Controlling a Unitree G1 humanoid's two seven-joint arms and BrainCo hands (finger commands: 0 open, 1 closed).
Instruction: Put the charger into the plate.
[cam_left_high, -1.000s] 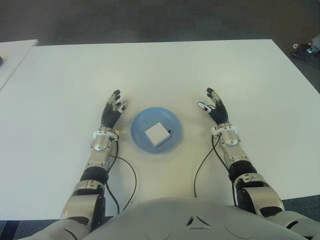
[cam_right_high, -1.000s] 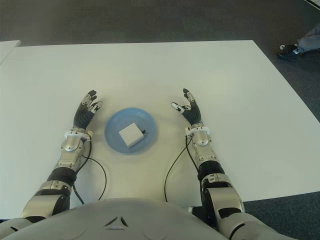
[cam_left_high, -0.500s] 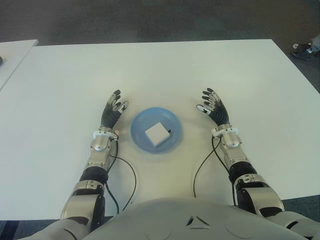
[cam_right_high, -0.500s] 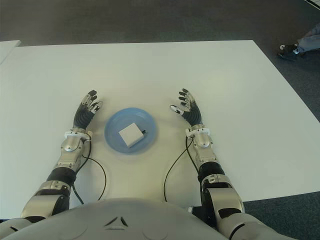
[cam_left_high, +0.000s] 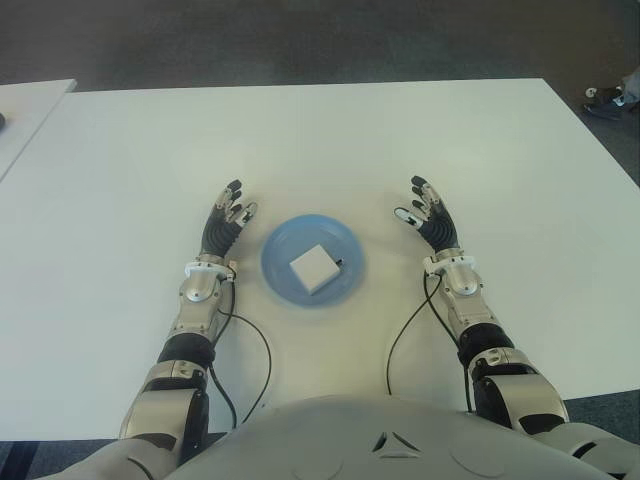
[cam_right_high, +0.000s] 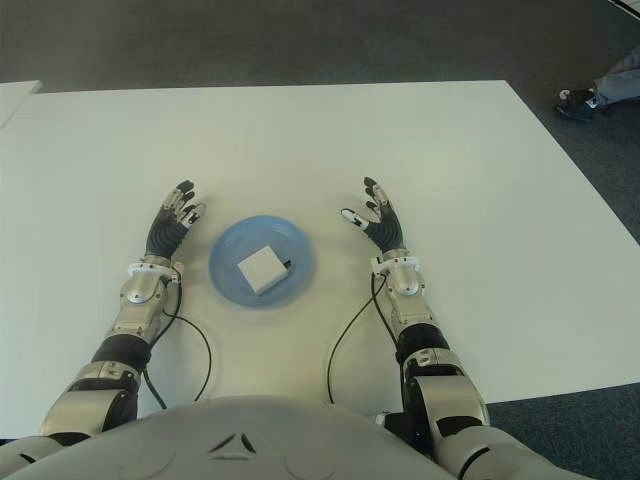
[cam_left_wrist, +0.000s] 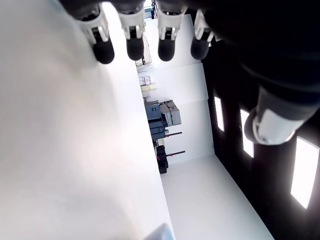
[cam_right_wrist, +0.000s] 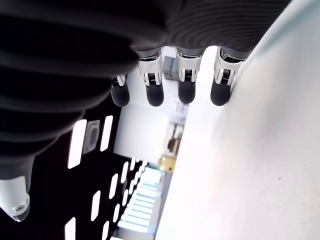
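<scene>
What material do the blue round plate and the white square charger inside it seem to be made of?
The blue round plate looks like smooth plastic: even colour, a soft sheen on its rim; glazed ceramic is possible. The white square charger looks like matte hard plastic, with crisp edges and a plain face.

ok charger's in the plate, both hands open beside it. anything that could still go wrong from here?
Two minor risks:
1. The charger sits roughly in the middle of the blue plate. A bump to the plate could slide it out.
2. The right hand and left hand flank the plate, fingers spread, and a loose cable trails on the table beside each forearm. A careless retract inward could clip the rim or drag a cable against it.
</scene>
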